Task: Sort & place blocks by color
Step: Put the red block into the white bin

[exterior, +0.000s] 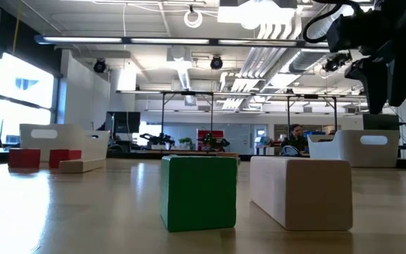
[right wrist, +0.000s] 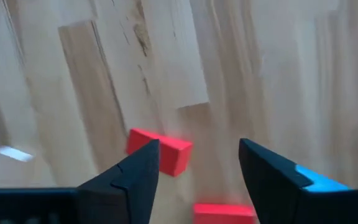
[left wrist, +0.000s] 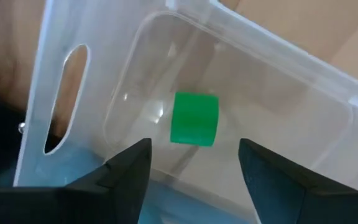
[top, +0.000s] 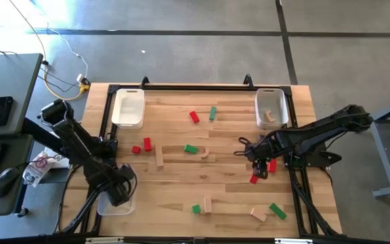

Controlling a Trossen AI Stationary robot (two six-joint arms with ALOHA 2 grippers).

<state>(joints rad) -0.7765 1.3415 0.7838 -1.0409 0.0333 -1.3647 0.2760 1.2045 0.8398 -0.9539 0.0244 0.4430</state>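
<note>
Blocks, light, stiff wood best pinched across flat sides: a green block (left wrist: 194, 118) lies in the near-left clear tray (left wrist: 278, 93) under the spread left end effector (left wrist: 194, 163), while the spread right end effector (right wrist: 197, 163) hovers over red blocks (right wrist: 160, 150) on the counter (right wrist: 278, 74).
</note>
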